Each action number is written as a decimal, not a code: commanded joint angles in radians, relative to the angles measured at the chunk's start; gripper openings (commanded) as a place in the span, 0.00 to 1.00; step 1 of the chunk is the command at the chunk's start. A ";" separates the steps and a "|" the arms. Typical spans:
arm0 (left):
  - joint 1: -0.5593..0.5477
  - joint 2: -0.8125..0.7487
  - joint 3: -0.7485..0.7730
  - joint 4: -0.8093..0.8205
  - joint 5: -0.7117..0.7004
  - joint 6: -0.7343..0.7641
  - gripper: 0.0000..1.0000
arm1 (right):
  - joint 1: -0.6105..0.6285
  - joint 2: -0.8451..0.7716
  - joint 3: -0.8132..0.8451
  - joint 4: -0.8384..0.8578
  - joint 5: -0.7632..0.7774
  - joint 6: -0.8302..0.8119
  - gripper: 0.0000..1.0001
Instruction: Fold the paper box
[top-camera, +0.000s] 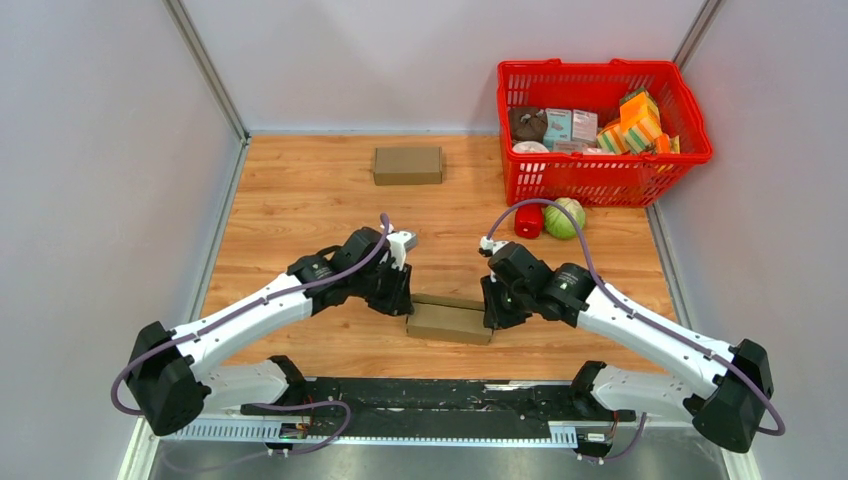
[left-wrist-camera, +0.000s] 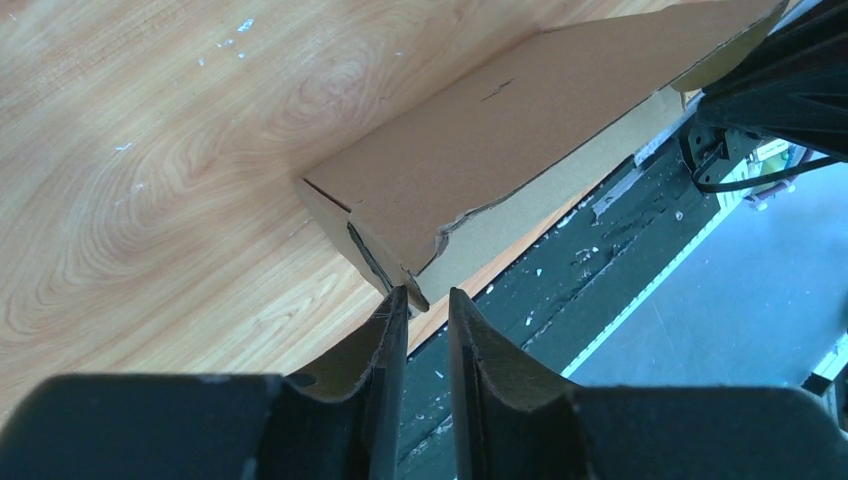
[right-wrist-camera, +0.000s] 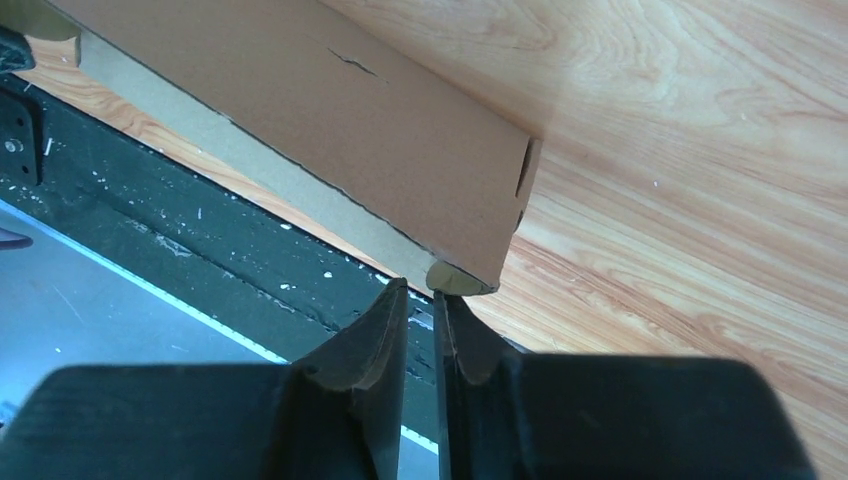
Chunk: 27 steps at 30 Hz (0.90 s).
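Paper box (top-camera: 450, 322): long axis left-right on worktop (top-camera: 300, 200).
Left end effector (left-wrist-camera: 428, 292): narrow gap, tips at box's left corner.
Right end effector (right-wrist-camera: 420, 288): thin slit, at box's right end; grip unclear.

My left arm (top-camera: 250, 305) and right arm (top-camera: 640, 325): white link shells, black joint housings, black base blocks. Purple cable (top-camera: 545, 201) loops along each. My fingers (left-wrist-camera: 375, 400): matte black wedges tapering to thin tips.

Obscured and cropped items
Cannot confirm jaw contact with paper box (top-camera: 449, 322) ends: masked overhead by left gripper (top-camera: 405, 300) and right gripper (top-camera: 492, 310). Cannot identify red basket (top-camera: 585, 182) contents: too small. Noted frame-edge cropping of paper box in both wrist views.
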<state>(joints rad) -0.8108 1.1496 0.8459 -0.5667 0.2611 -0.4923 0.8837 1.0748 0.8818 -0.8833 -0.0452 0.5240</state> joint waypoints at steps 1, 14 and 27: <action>-0.016 -0.024 0.053 -0.012 0.013 -0.020 0.29 | -0.003 -0.004 0.006 -0.020 0.044 -0.016 0.18; -0.024 -0.014 0.050 -0.058 -0.046 -0.011 0.32 | -0.003 -0.021 0.031 -0.074 0.131 -0.035 0.39; -0.034 -0.013 0.053 -0.051 -0.049 -0.005 0.37 | -0.003 -0.001 0.092 -0.048 0.128 -0.044 0.38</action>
<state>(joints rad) -0.8387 1.1465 0.8635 -0.6209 0.2218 -0.5095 0.8825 1.0767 0.9184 -0.9524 0.0628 0.4923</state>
